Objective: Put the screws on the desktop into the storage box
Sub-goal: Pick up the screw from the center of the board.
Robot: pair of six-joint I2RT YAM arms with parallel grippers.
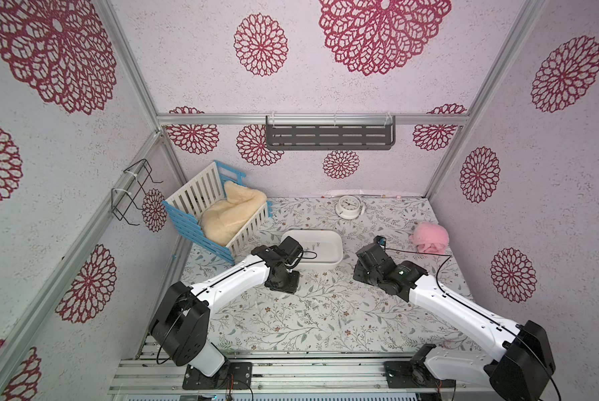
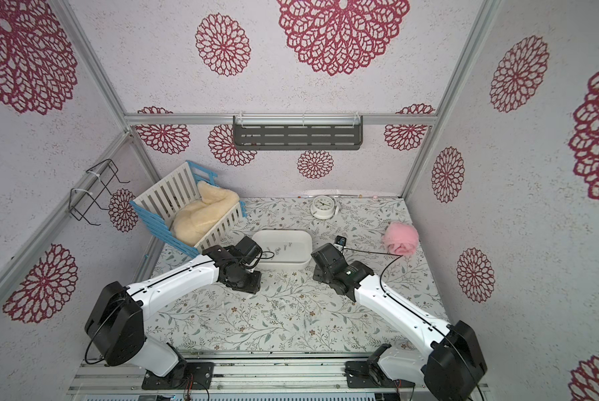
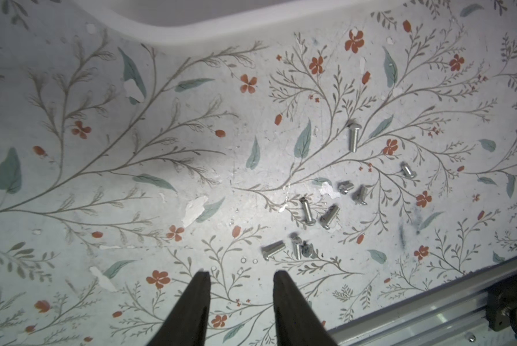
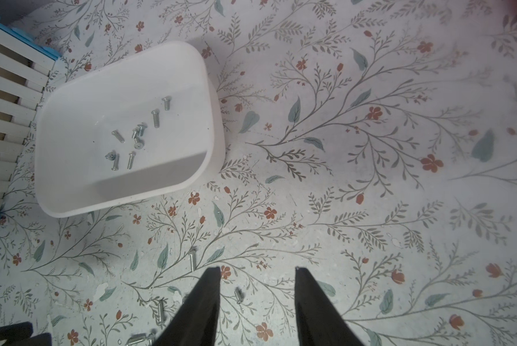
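- Desktop [image 1: 360,326]: vine print, chipped in patches.
- Box [image 1: 333,243]: white, open, in the middle of the desktop toward the far edge. Its left end is just beside the crate [image 1: 187,215] in the far left corner. I cannot tell if they touch.
- Screws, 2 lots. About 9 lie loose on the box floor [image 4: 155,117], scattered, none stacked.
- About 9 more lie on the desktop [image 3: 306,211] in a loose cluster on the near side of the box and well apart from it. In both top views the cluster sits between the 2 wrists [image 2: 280,307].
- 1 stray [image 3: 353,137] lies on the box side of the cluster, and another [image 3: 407,170] lies apart to one side.
- Left claw [image 3: 242,278]: spread, nothing between the tips. It points down over bare desktop at the edge of the cluster, with the nearest screw [image 3: 273,250] just beside one tip. Contact with the surface: none.
- Right claw [image 4: 257,275]: spread, empty, aimed down at the desktop on the box's near right side. 1 screw [image 4: 238,295] lies flat on the desktop in the gap, ungripped. Others lie just outside the tips.
- Fleece [image 1: 232,211] fills the crate.
- Clock [image 1: 348,206] lies near the far edge.
- Pink plush [image 1: 430,237] sits near the right edge.
- Grey shelf [image 1: 329,137] hangs on the back wall, and a wire rack [image 1: 131,189] on the left wall.
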